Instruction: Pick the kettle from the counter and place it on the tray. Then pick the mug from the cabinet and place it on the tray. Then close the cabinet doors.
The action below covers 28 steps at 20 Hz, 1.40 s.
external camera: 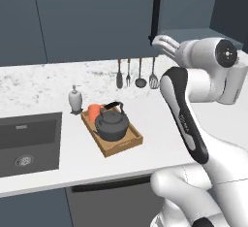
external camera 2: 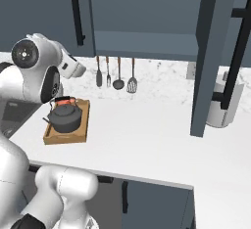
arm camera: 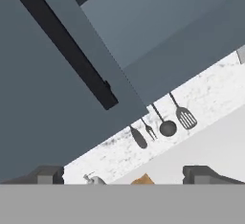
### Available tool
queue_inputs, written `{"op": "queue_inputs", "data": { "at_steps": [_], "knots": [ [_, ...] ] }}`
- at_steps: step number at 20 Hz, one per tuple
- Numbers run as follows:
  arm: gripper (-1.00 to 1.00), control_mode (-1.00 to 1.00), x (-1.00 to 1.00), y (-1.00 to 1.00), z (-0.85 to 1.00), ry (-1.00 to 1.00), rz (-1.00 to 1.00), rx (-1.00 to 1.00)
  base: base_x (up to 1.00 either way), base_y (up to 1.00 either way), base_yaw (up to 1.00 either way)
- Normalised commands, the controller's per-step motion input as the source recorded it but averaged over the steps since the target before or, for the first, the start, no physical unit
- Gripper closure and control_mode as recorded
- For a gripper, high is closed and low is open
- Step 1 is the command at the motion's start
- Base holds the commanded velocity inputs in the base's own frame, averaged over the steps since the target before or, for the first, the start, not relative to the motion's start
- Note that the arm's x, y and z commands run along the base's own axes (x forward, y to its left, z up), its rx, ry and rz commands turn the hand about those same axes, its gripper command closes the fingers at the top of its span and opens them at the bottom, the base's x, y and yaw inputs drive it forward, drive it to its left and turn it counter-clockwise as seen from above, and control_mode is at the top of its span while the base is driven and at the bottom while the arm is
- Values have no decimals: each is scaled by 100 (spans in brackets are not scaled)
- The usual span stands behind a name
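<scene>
In the left base view we see the kettle and mug on the tray, well below and left of our gripper by the cabinet door. Right base view: the other door stands open. Hand view: our fingertips spread wide, empty, facing the door handle.

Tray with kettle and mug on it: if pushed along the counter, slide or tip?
Likely slides: the tray lies flat on the smooth counter. Tipping seems unlikely; the squat kettle sits low inside the rims. The mug, crowded against the kettle, might rattle.
</scene>
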Motion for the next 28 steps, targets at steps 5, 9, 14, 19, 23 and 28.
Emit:
{"op": "queue_inputs", "data": {
  "at_steps": [5,9,14,19,23,28],
  "knots": [
    [-100,-100,-29,-3,-27,0,0,1,0,0,0],
    [-100,-100,-31,-38,-17,0,-2,11,0,0,0],
    [-100,-100,-45,-74,-16,0,-3,19,0,0,0],
    [-100,-100,-55,-80,-22,-2,-3,20,0,0,0],
    [-100,-100,-50,-65,-33,-1,-3,15,0,0,0],
    [-100,-100,-32,-55,-39,-2,-4,10,0,0,0]
  ]
}}
